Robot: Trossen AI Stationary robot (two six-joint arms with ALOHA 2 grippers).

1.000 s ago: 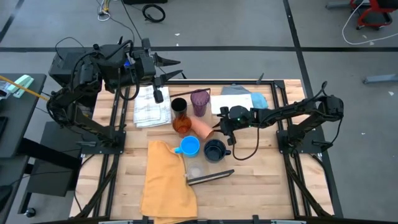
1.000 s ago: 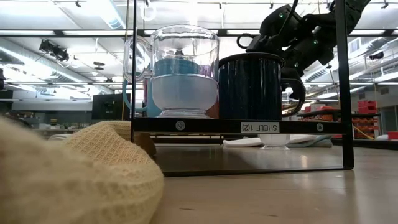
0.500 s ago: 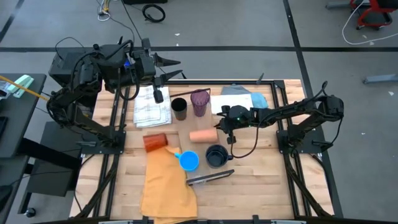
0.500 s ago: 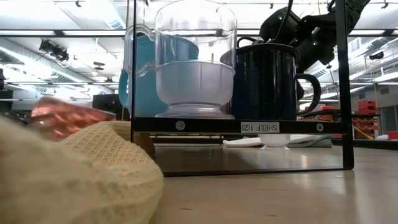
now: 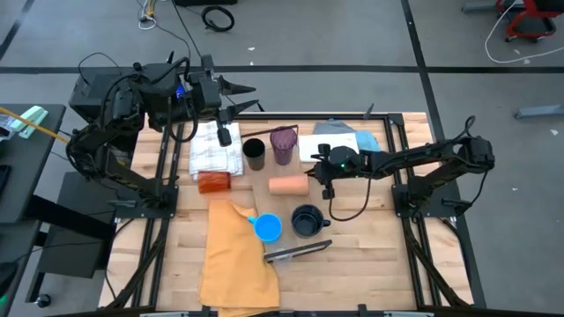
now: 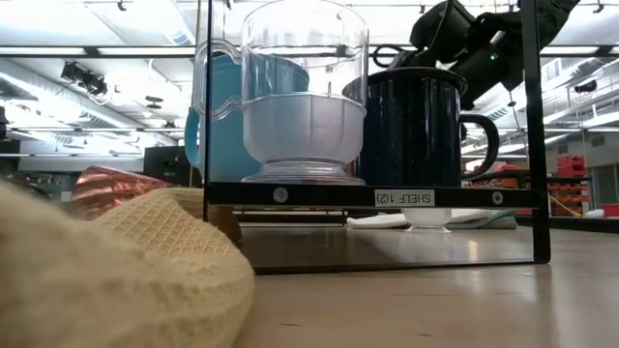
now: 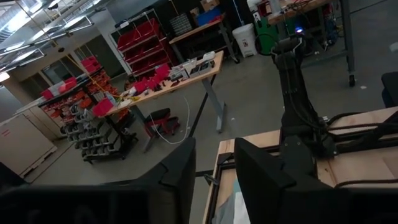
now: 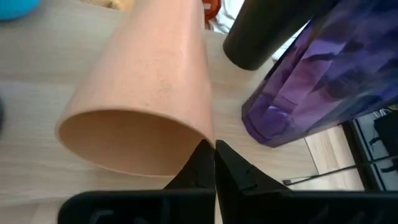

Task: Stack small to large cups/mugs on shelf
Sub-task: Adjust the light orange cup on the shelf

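The peach cup [image 5: 288,186] [image 8: 143,93] lies on its side mid-table, its open end toward the right. My right gripper [image 5: 317,183] [image 8: 214,152] is shut with its fingertips at that rim. The orange tumbler [image 5: 214,182] lies on its side to the left. The black cup [image 5: 254,154] and the purple tumbler [image 5: 283,144] stand behind. The blue mug [image 5: 267,228], navy mug [image 5: 306,220] and a clear cup [image 6: 305,106] stand near the dark shelf bar [image 6: 406,197]. My left gripper [image 5: 240,97] [image 7: 214,174] waits open, raised over the far left. My right gripper has its shut fingertips [image 8: 202,158] at the rim of the peach cup's open end [image 8: 198,138], slanting down from the table's right. The fingertips cover the spot, so I cannot tell whether they touch the rim. The cup lies on its side on the table.
A mustard-yellow cloth [image 5: 233,260] covers the near left. A white checked cloth [image 5: 216,150] lies at the far left, and pale blue and grey cloths [image 5: 348,141] at the far right. Dark frame bars [image 5: 392,150] run along the table's sides.
The peach cup has dropped from a tilt to flat on its side. The orange tumbler has fallen over and rolled toward the table's left edge. The blue mug, navy mug and clear cup have slid toward the near edge. My right gripper has drawn back slightly to the right.
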